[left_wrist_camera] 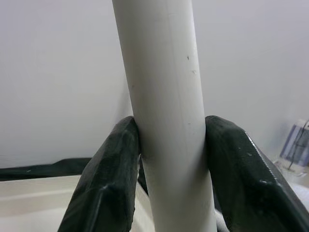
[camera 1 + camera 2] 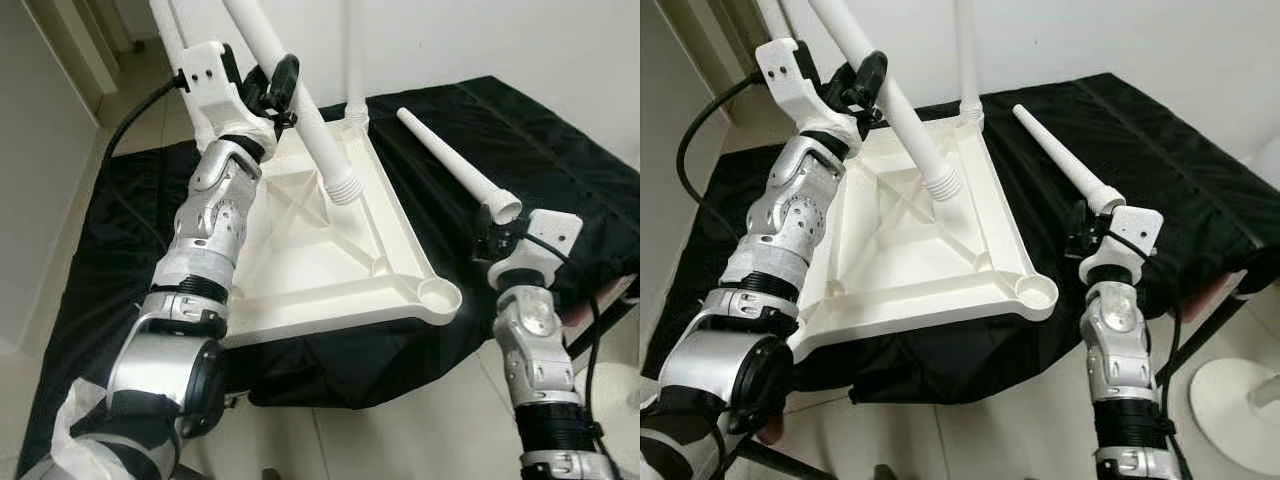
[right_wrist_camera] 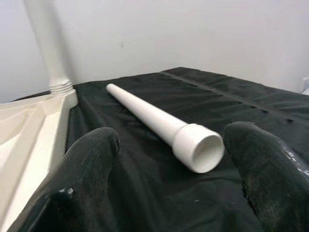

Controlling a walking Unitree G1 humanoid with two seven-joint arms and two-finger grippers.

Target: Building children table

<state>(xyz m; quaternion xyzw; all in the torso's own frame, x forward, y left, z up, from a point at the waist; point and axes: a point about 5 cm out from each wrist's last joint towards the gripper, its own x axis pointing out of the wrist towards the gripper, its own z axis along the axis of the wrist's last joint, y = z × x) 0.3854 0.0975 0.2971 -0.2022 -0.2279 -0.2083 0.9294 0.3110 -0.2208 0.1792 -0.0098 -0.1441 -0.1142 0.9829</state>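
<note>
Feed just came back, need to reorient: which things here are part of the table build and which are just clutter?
Part of the build:
- upturned white tabletop
- leg clamped in left gripper
- loose leg on the black cloth, before the open right gripper
- leg already standing in the far corner socket

Just lying about:
- white round base on the floor

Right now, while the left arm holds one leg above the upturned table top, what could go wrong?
The left gripper holds the leg tilted, so its threaded end may enter a socket crooked. The table top lies near the black cloth's edge and might shift under pressure. The loose leg before the open right gripper could roll.
</note>
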